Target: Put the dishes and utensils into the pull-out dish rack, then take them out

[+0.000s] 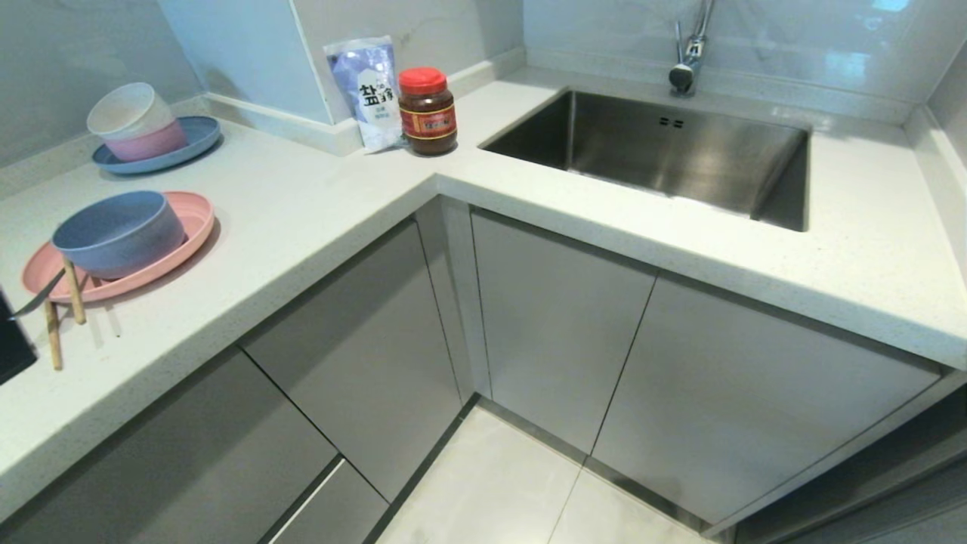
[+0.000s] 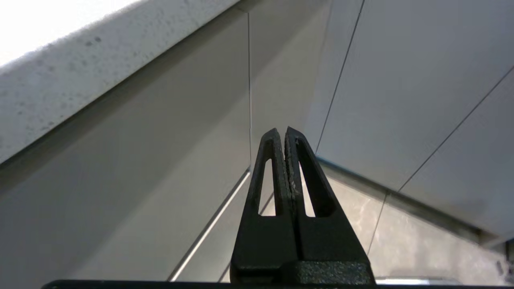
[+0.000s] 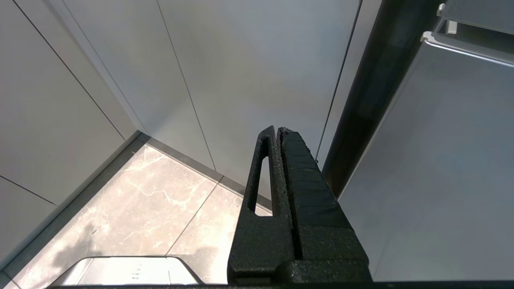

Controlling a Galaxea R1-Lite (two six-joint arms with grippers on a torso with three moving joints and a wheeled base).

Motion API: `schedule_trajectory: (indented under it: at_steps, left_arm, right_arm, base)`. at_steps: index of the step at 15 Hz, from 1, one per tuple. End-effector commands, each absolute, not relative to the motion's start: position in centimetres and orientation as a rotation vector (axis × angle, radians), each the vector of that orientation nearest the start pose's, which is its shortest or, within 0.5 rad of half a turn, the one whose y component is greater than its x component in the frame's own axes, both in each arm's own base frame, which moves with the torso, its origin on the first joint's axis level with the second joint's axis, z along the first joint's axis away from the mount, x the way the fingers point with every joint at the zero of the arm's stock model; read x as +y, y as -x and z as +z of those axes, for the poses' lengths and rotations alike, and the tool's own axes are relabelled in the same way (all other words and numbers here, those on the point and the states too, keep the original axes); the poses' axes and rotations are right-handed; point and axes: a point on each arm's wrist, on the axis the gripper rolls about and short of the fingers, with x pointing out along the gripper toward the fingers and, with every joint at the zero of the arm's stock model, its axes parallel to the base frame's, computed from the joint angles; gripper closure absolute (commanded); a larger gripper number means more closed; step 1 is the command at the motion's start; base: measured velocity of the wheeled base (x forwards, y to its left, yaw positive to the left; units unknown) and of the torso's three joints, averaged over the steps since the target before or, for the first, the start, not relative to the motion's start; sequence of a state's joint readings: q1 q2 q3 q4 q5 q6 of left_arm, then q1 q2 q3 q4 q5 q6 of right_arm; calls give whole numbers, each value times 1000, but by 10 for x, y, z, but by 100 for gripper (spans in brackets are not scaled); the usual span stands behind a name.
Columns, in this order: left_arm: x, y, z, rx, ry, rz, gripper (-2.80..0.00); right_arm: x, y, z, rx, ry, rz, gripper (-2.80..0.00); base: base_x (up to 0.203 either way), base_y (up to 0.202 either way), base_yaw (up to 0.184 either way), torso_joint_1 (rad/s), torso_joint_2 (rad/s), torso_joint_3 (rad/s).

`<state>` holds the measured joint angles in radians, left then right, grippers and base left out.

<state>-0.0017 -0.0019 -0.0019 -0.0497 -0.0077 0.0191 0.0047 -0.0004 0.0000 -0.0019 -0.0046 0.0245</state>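
Currently the left gripper (image 2: pixel 285 130) is pressed together — two black, grainy, slotted fingers meeting tip to tip, nothing between them, hanging below the speckled countertop edge (image 2: pixel 60 76) in front of smooth matte grey cabinet fronts (image 2: pixel 132 192). Right gripper (image 3: pixel 277 129) is likewise closed on nothing, low over the marbled floor tile (image 3: pixel 152 208) beside flat grey doors. Neither gripper shows in the head view. The task items all sit up on the white speckled counter (image 1: pixel 317 204), on its left wing, well apart from both grippers: the matte blue-grey bowl (image 1: pixel 118 233), round and upright, rests on the flat pink plate (image 1: pixel 181 242). Wooden chopsticks (image 1: pixel 73 289) lie at the plate's near rim, long axes running roughly toward the counter's front edge; a thin silver utensil (image 1: pixel 38 296) lies slanted across that rim, its other end cut off by the frame edge. Behind them — a white and pink bowl stack (image 1: pixel 136 121) on a small blue plate (image 1: pixel 193 140). Salt bag (image 1: pixel 370 91) and red-lidded jar (image 1: pixel 427 112) stand in the corner, next to the steel sink (image 1: pixel 680 151).
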Motion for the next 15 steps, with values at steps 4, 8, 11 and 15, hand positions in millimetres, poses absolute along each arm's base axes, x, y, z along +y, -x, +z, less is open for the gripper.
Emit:
schedule_trajectory:
  at_steps: [4, 8, 11, 15]
  left_arm:
    - [0, 21, 75, -33, 78, 9, 0]
    - [0, 21, 75, -33, 78, 9, 0]
    - [0, 21, 75, -33, 78, 9, 0]
    - [0, 21, 75, -34, 81, 9, 0]
  right_arm:
    - [0, 23, 75, -5, -25, 2, 0]
    - [0, 23, 75, -6, -25, 1, 0]
    - [0, 23, 75, -6, -25, 0, 0]
    - [0, 23, 75, -6, -25, 1, 0]
  base:
    - [0, 0, 0, 0, 0, 0]
    - [0, 0, 0, 0, 0, 0]
    - [0, 0, 0, 0, 0, 0]
    - [0, 0, 0, 1, 0, 11]
